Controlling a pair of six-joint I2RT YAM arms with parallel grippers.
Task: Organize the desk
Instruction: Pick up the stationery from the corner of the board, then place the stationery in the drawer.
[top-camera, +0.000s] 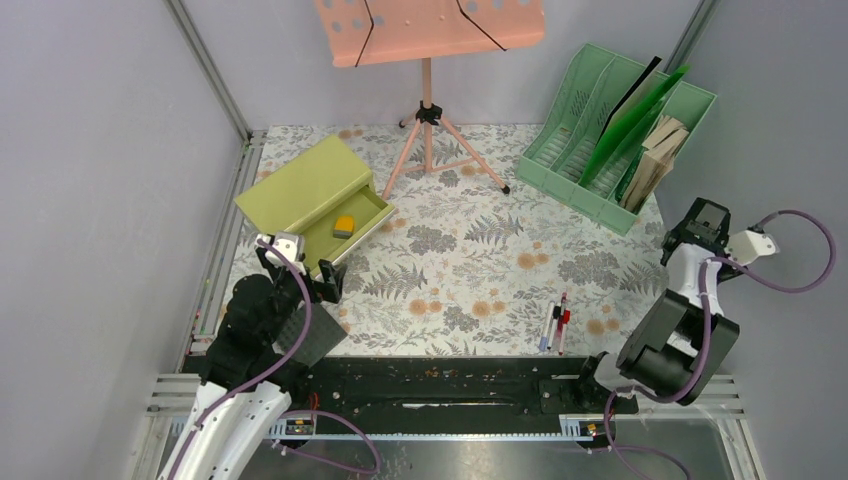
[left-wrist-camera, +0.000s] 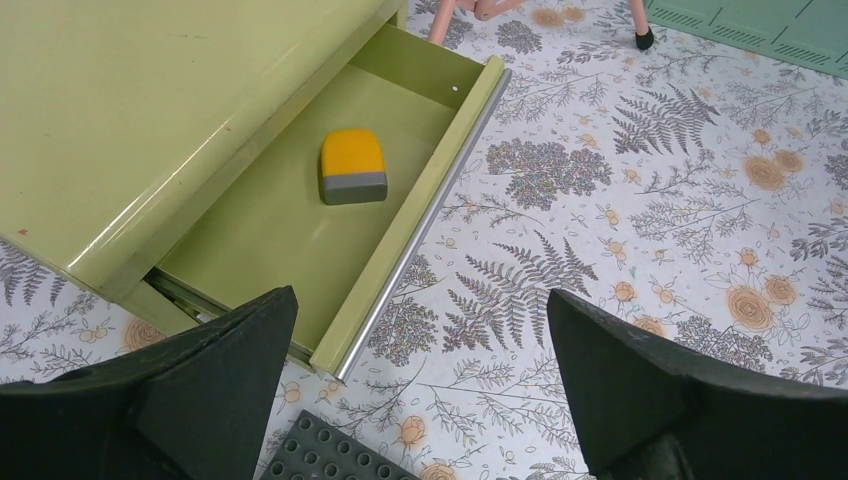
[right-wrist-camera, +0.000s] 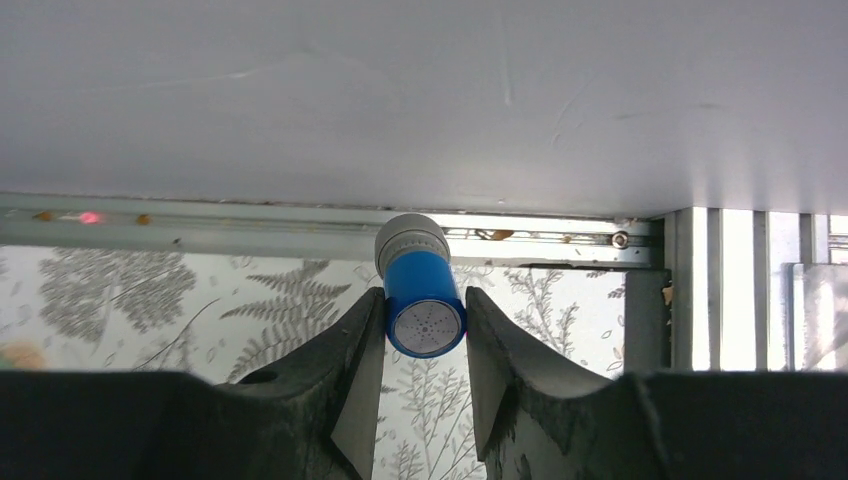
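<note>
left gripper (left-wrist-camera: 420, 292): jaws spread as wide as they go, nothing between them; it hangs high over the desk (top-camera: 470, 250), just in front of the open drawer's front edge.
studded plate (left-wrist-camera: 330, 458): dark grey, flat on the print right under the left gripper; only its corner shows in the left wrist view.
pens (top-camera: 555, 325): a small bunch lying side by side close to the near rail, right of centre, well apart from both grippers.
right gripper (right-wrist-camera: 425, 312): pinching a blue cylinder (right-wrist-camera: 424, 295) between its two fingers, at the desk's right edge, facing the side wall.
blue cylinder: short, with a grey ribbed cap at its far end and a dotted disc at the near end, lying along the line of the fingers.
side rail (right-wrist-camera: 300, 235): metal, running across just behind the cylinder, with grey wall above it.
desk: the fern-and-orange-flower tabletop reaches from the arm bases to the back wall; everything else stands on it.
drawer (left-wrist-camera: 290, 230): pulled out of the cabinet toward the desk's middle, with a silver strip along its front.
eraser (left-wrist-camera: 353, 165): yellow with a grey band, lying flat inside the drawer.
cabinet (top-camera: 300, 180): olive-yellow, on the left of the desk, set at an angle.
file rack (top-camera: 560, 150): mint green, in the far right corner, holding a green folder, a dark sheet and tan papers in its right-hand slots.
music stand (top-camera: 430, 30): pink, its tripod feet on the desk at far centre, between cabinet and rack.
</note>
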